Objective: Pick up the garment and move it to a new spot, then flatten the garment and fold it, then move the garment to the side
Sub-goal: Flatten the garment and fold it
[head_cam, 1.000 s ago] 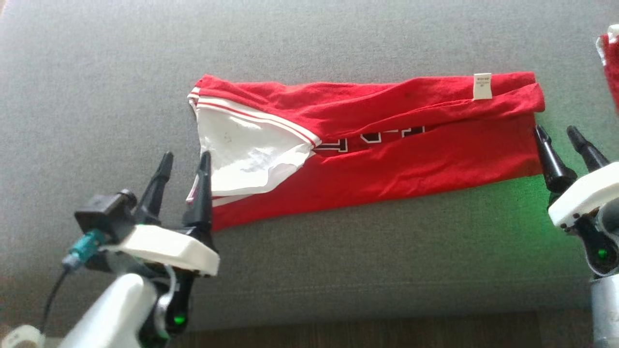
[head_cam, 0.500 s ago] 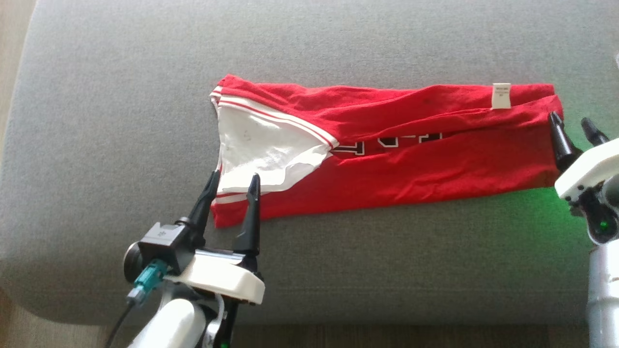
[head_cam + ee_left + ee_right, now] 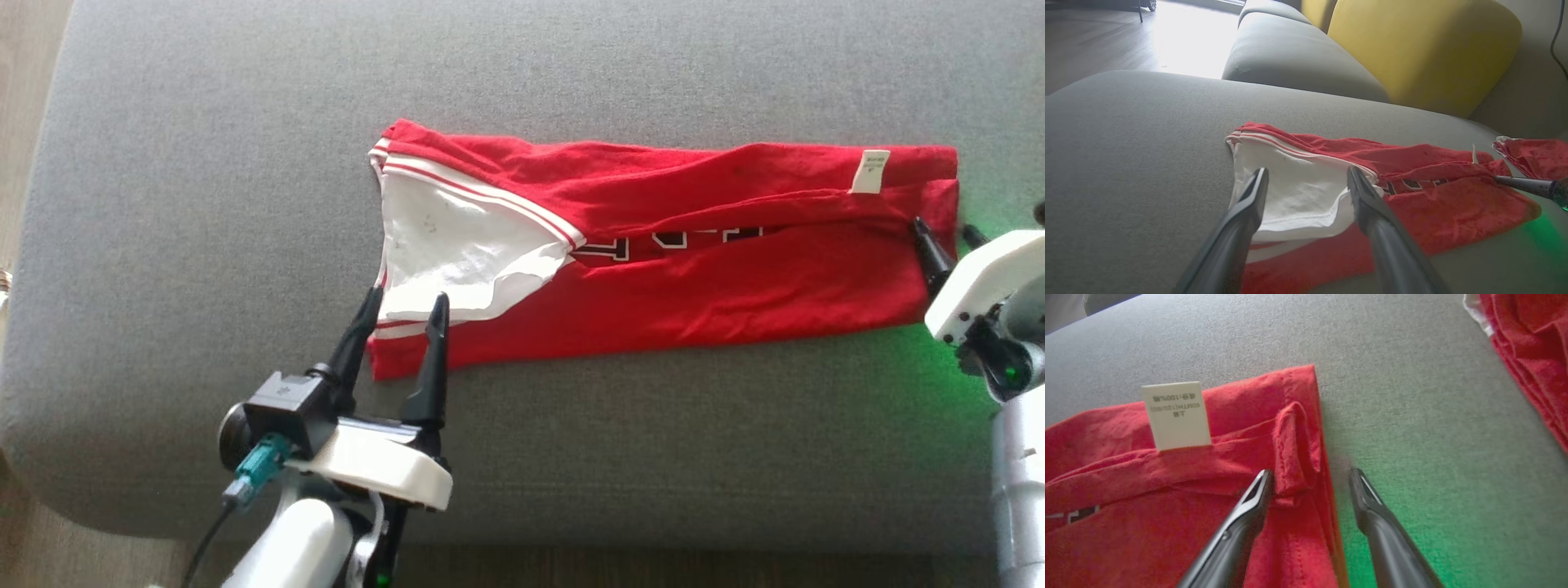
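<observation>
The garment (image 3: 694,269) is a red shirt with a white sleeve and black lettering, folded into a long strip across the grey sofa cushion (image 3: 204,204). My left gripper (image 3: 406,300) is open, its fingertips straddling the near-left corner over the white sleeve (image 3: 1298,192). In the left wrist view that gripper (image 3: 1307,173) holds nothing. My right gripper (image 3: 943,230) is open at the garment's right end. In the right wrist view, the right gripper (image 3: 1310,473) has one finger on the red hem (image 3: 1294,449) and the other over bare cushion. A white care label (image 3: 1175,414) sits near that end.
A second red cloth (image 3: 1531,347) lies on the cushion beyond the garment's right end, also the red cloth (image 3: 1535,157). A yellow back cushion (image 3: 1425,53) rises behind. The cushion's rounded left edge (image 3: 41,245) drops to wooden floor. Green light tints the cushion near the right gripper.
The camera has shifted. My left gripper has moved from beside the garment's left edge to straddle its near-left corner. The right gripper has come down onto the right hem.
</observation>
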